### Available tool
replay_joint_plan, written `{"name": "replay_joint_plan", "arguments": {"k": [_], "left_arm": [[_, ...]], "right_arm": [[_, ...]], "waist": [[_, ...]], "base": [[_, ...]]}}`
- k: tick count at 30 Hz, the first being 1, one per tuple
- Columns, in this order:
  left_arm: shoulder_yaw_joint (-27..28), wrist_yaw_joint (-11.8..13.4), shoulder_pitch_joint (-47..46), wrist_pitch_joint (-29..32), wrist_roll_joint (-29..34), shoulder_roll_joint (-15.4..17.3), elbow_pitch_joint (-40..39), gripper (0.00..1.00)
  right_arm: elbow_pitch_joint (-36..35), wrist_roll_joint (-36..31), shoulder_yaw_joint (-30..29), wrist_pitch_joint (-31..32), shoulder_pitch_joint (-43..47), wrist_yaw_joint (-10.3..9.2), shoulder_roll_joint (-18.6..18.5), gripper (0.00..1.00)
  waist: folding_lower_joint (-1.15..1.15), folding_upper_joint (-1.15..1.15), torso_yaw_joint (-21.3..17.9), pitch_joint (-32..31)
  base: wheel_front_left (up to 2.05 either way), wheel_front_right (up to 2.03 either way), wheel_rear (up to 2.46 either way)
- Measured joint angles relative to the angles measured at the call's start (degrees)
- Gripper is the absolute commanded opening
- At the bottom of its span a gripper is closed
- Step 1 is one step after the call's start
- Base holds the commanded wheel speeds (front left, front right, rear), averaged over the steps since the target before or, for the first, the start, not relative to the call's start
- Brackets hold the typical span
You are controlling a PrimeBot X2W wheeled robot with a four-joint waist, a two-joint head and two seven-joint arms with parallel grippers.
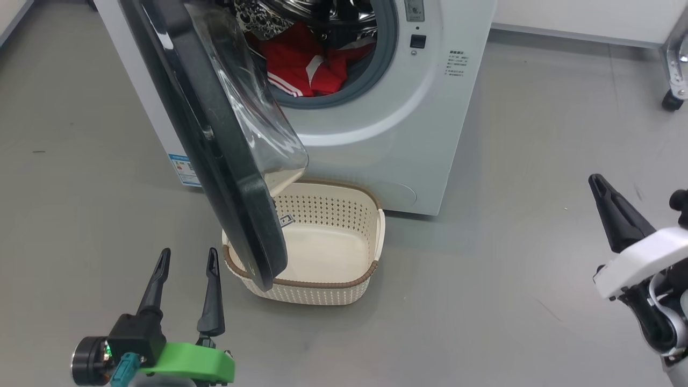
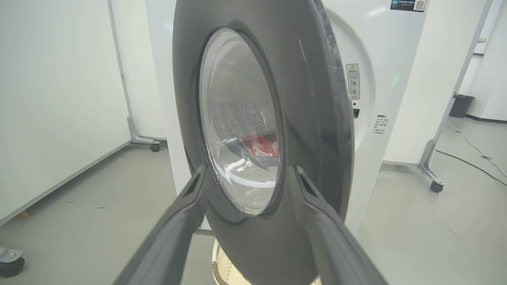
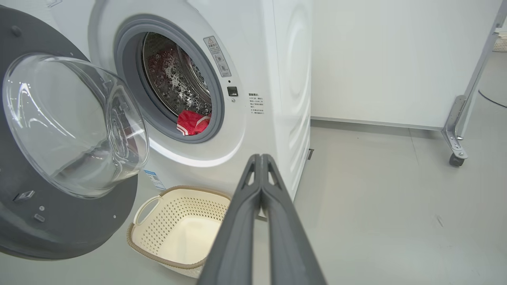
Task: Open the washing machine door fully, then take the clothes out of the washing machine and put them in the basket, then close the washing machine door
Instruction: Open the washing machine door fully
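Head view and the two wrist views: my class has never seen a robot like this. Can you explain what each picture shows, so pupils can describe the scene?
This is a wheeled robot with two arms, each ending in two long dark fingers. The head view looks down from its head. Each wrist view looks along one arm's fingers. On the grey floor stands a white washing machine. Its round black door is open, and there are red clothes in the drum. An empty cream basket sits in front, partly under the door. The left jaws are open and face the door's outer side. The right jaws are pressed shut. Nothing is held.
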Motion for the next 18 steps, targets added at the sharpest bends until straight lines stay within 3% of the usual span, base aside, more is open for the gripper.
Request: {"name": "replay_joint_plan", "arguments": {"k": [18], "left_arm": [[1.1,0.0,1.62,0.0,0.01,0.02,0.8,1.0]], "right_arm": [[0.94,-3.57,-2.18,-16.96,11.52,-0.42,4.02,0.0]], "waist": [[0.0,0.0,-3.4,-2.18]], "base": [[0.0,0.0,0.0]]}}
